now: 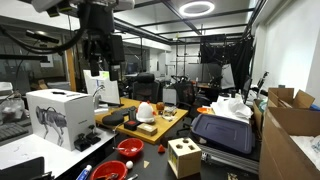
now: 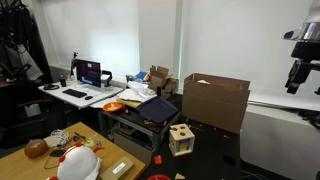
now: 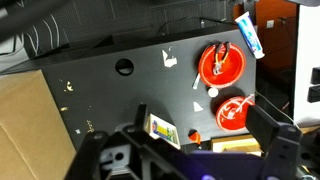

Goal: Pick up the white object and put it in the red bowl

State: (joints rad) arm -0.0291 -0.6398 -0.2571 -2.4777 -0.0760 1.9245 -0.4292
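In the wrist view two red bowls sit on a black table (image 3: 110,95). The smaller glossy red bowl (image 3: 235,110) is the nearer one. A wider red bowl (image 3: 221,63) lies beyond it. Small white pieces lie on the table: a round one (image 3: 211,93) between the bowls and a larger scrap (image 3: 169,60) further off. My gripper (image 3: 180,150) is open and empty, high above the table. It shows in both exterior views (image 1: 100,50) (image 2: 300,72). The red bowl (image 1: 130,148) stands near the table's front.
A wooden cube with holes (image 1: 183,157) (image 2: 181,138) stands beside the bowls. A small printed box (image 3: 163,130), an orange bit (image 3: 194,135) and a toothpaste tube (image 3: 250,35) lie on the table. A white helmet (image 2: 78,165) and cardboard boxes (image 2: 215,100) stand around.
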